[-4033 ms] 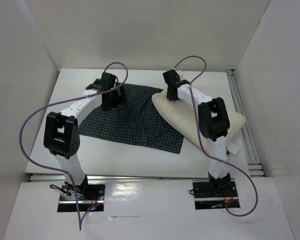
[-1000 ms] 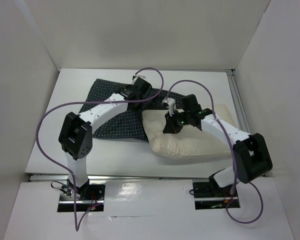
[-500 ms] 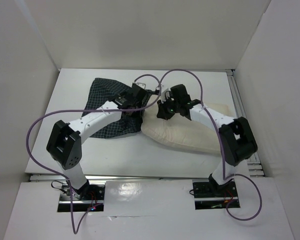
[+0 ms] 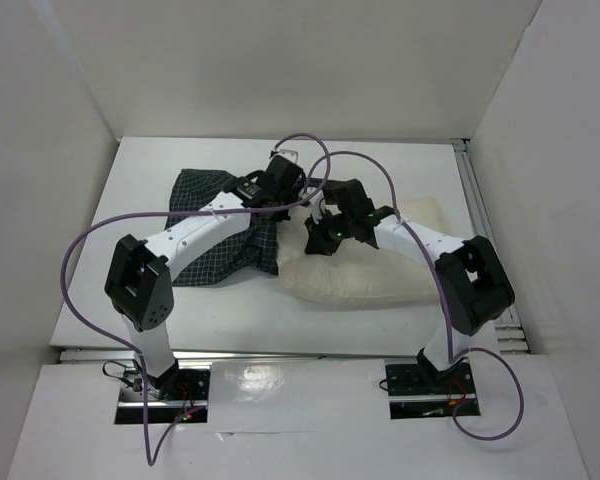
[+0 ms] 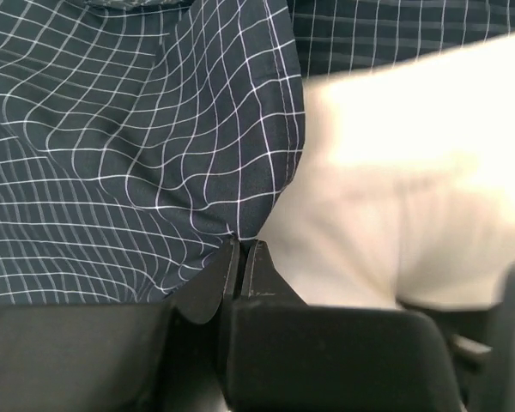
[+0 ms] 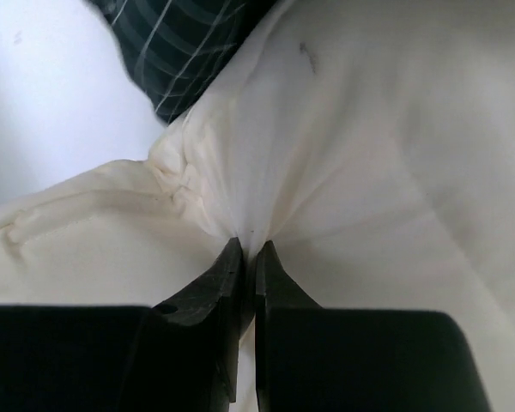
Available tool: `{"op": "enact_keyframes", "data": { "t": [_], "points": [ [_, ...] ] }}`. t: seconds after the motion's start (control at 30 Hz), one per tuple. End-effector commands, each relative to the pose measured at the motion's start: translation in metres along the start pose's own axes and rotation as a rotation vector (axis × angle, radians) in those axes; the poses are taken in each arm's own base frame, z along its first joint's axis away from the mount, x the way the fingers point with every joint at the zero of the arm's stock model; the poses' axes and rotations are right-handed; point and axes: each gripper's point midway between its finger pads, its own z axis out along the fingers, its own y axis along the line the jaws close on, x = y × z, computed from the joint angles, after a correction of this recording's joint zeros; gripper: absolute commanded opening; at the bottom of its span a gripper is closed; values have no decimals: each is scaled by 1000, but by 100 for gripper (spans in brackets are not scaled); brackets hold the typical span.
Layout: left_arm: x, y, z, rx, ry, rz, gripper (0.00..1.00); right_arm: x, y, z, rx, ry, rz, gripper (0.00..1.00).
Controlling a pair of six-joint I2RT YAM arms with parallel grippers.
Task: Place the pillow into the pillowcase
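Mid-table, right where the two cloths meet: the left gripper (image 5: 243, 249) is pinched tight on a fold of the pillowcase (image 4: 195, 190) edge. The right gripper (image 6: 247, 247) is clamped on a puckered bit of the pillow (image 4: 360, 275) at its left end. The pillow sits right of the case, long axis left-right, its left end touching the case. So I reckon the shove goes leftward, lengthwise. Can't tell if the case's mouth is actually open though.

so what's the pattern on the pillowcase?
The pillowcase is dark navy with a fine white grid check, clearest in the left wrist view.
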Motion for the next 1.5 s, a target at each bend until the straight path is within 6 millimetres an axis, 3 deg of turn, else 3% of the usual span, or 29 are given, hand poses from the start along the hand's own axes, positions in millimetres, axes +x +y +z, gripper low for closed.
{"op": "enact_keyframes", "data": {
  "t": [0.0, 0.03, 0.13, 0.2, 0.3, 0.33, 0.4, 0.47, 0.63, 0.73, 0.8, 0.87, 0.97, 1.1, 1.2, 1.27, 1.33, 1.4, 1.47],
  "points": [
    [-16, 14, 1, -50, -30, -35, 0, 15, 50, 1, -202, 33, 10, 0],
    [-14, 19, 4, -61, -20, -38, 0, 33, 59, 2, -251, 93, 54, 0],
    [-11, 30, -6, -93, -31, -51, 0, 57, 90, 1, -340, 203, 91, 0],
    [2, 38, -6, -125, -17, -58, 0, 54, 110, -5, -365, 206, 63, 0],
    [15, 50, -14, -158, -8, -68, 0, 22, 131, -30, -359, 112, -34, 0],
    [16, 55, -16, -164, -8, -88, 0, 1, 123, -43, -260, 45, -76, 0],
    [21, 59, -23, -164, -11, -104, 0, -22, 116, -55, -155, -29, -81, 0],
    [32, 64, -27, -171, 6, -110, 0, -52, 90, -70, 38, -137, -93, 0],
    [41, 71, -44, -159, -2, -152, 0, -79, 44, -91, 338, -235, -37, 0],
    [48, 76, -47, -173, 4, -157, 0, -83, 22, -97, 460, -230, -21, 0],
    [51, 79, -49, -186, 8, -161, 0, -73, 16, -88, 472, -180, -10, 0],
    [52, 81, -49, -200, 10, -167, 0, -69, 21, -83, 429, -159, -38, 0],
    [53, 78, -46, -185, 15, -158, 0, -64, 43, -59, 280, -161, -79, 0],
    [51, 75, -45, -171, 11, -163, 0, -72, 41, -38, 257, -173, -124, 0],
    [52, 71, -42, -151, 20, -154, 0, -84, 36, -35, 283, -176, -163, 0],
    [52, 69, -39, -151, 18, -164, 0, -78, 37, -30, 284, -154, -161, 0],
    [54, 68, -36, -155, 26, -169, 0, -86, 39, -43, 296, -180, -167, 0],
    [52, 70, -37, -170, 29, -173, 0, -68, 46, -46, 273, -152, -162, 0],
    [51, 70, -36, -182, 30, -179, 0, -68, 61, -53, 213, -179, -174, 0]
  ]
}}
